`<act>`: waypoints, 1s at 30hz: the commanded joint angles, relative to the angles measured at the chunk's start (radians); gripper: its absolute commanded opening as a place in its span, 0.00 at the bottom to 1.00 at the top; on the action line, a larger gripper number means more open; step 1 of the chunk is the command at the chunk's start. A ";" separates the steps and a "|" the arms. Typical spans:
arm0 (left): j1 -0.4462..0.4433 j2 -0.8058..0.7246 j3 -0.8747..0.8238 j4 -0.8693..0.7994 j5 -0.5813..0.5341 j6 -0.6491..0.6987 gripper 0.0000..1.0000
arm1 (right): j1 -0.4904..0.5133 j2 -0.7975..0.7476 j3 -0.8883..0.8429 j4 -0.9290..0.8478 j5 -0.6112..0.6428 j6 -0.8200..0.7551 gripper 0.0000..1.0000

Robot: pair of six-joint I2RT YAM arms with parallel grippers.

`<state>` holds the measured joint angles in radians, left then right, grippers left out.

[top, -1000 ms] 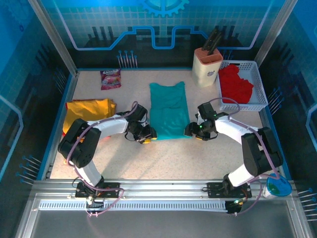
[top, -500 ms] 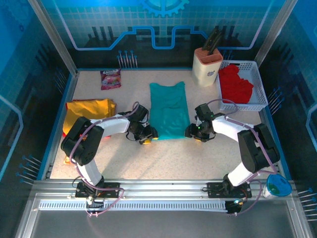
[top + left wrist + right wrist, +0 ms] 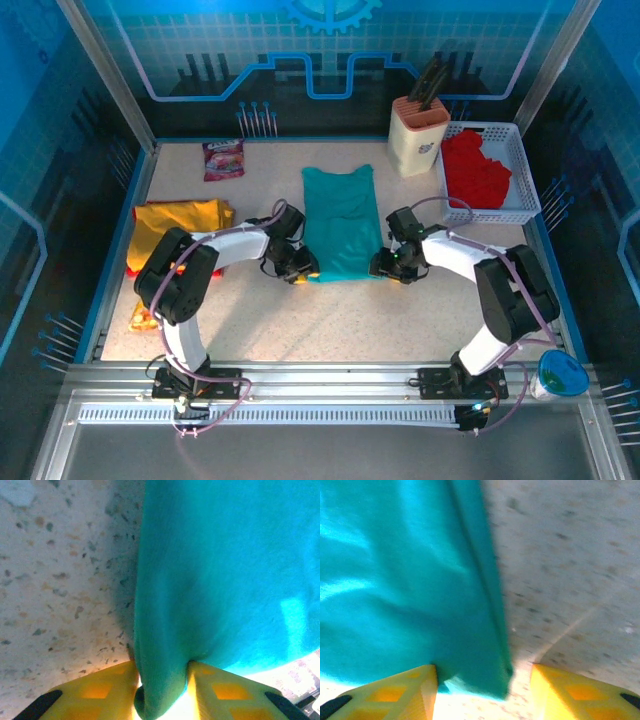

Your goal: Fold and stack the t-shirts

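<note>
The speckled table [image 3: 330, 320] has the teal t-shirt [image 3: 342, 222] at its middle, spread flat as a long panel with its near hem facing the arms. The yellow t-shirt [image 3: 180, 225] lies bunched at the left edge, well apart from the teal one. At far right, a white basket [image 3: 527, 205] holds the red t-shirt [image 3: 478, 170]. Just beside the basket stands a beige knife block [image 3: 418, 135]. A pink snack packet [image 3: 222, 158] lies at the far left, and an orange packet [image 3: 140, 318] lies by the left arm's elbow. None of these lies between the grippers and the teal hem.

The left gripper [image 3: 300, 270] is at the hem's near left corner. In the left wrist view its yellow fingers [image 3: 107, 690] stand on both sides of a fold of the teal cloth, still closing on it. The right gripper [image 3: 385, 265] is at the near right corner. In the right wrist view its jaws stand apart around the hem edge: one finger [image 3: 405, 687] touches the cloth, while bare table shows before the other.

Compared with a second ago, both grippers sit a little closer in against the shirt. The left arm's elbow has swung rightward, uncovering the orange packet. The shirts, basket and block lie as before.
</note>
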<state>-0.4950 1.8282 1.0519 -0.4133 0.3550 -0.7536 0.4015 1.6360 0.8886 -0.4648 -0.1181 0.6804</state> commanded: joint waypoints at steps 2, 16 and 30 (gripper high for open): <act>-0.007 0.025 0.029 -0.005 -0.021 0.021 0.29 | 0.031 0.026 0.029 0.032 -0.023 0.007 0.52; -0.017 0.022 0.023 -0.019 -0.028 0.038 0.16 | 0.040 0.023 0.012 0.048 -0.009 0.024 0.29; -0.105 -0.236 -0.171 -0.038 -0.053 0.065 0.05 | 0.076 -0.252 -0.179 -0.025 -0.086 0.073 0.00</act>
<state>-0.5629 1.6783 0.9257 -0.4137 0.3115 -0.6930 0.4503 1.4528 0.7593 -0.4294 -0.1768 0.7200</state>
